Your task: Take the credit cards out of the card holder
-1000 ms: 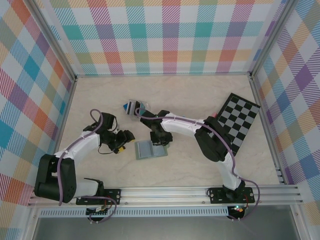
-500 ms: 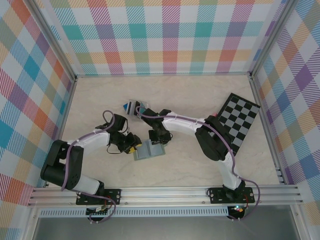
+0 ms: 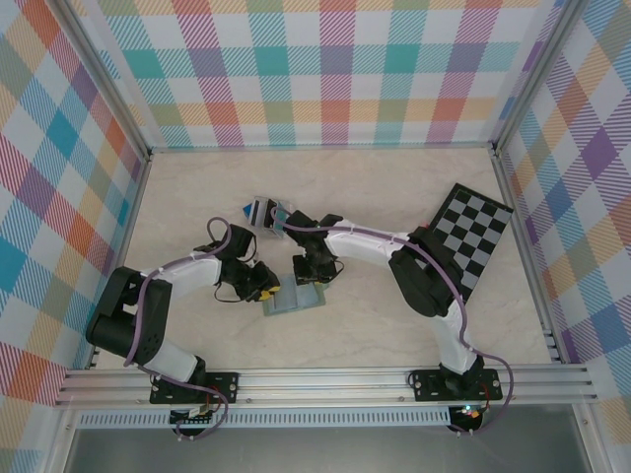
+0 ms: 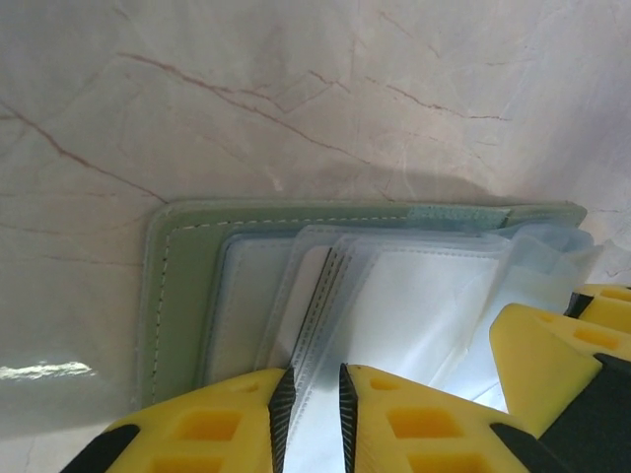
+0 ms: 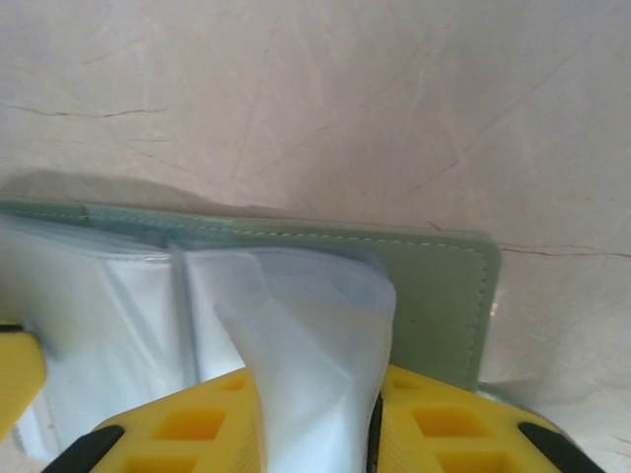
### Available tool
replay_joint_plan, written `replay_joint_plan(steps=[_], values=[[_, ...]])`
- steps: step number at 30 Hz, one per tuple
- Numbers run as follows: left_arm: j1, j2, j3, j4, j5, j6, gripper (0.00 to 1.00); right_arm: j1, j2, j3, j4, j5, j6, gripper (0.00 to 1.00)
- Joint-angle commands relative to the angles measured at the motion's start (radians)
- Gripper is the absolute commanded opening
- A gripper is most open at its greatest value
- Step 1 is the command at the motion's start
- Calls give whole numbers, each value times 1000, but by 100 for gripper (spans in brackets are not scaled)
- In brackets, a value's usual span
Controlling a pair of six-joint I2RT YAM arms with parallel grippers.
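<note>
**Q:** First entry, the card holder. Where will you find it?

**A:** Card holder (image 3: 301,301): open and flat on the desk (image 3: 394,187), a little left of centre, between your two grippers. Grey-green cover with a stitched edge, face down. Clear sleeves (image 4: 414,296) fan up from its inside.

**Q:** Left gripper?

**A:** Left gripper (image 4: 313,394): yellow fingers (image 4: 197,434), set at the holder's left half. The jaws are narrow and stand a little apart over the clear sleeves. The green cover lies just beyond the tips.

**Q:** Right gripper?

**A:** Right gripper (image 5: 315,394): set at the holder's right half, its arm reaching in from the right. The jaws stand somewhat wider than the left pair and are part open around a bunched fold of clear sleeve, which fills the gap between them.

**Q:** Contents of the sleeves?

**A:** Pale panels show through the plastic. You cannot tell whether they are cards, because glare washes them out.

**Q:** Other items on your desk?

**A:** Card stand (image 3: 263,211): clear, with upright cards in it, just far of the holder and near the right arm's wrist.
Checked board (image 3: 471,239): black and grey squares, set askew by the right wall, well apart from the holder.
</note>
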Motion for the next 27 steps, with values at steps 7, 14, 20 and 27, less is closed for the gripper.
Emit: replay_joint_plan(steps=[7, 14, 20, 27], values=[[-25, 30, 13, -34, -52, 9, 21, 14, -32, -8, 30, -52, -24, 30], [-24, -41, 79, -167, -141, 47, 29, 14, -120, -32, -18, 97, 2, 44], [-24, -105, 94, -201, -179, 29, 28, 15, -222, -153, 157, 52, -3, 45], [-24, -92, 57, -145, -114, 6, 23, 14, -123, -120, 179, -112, -5, 31]])
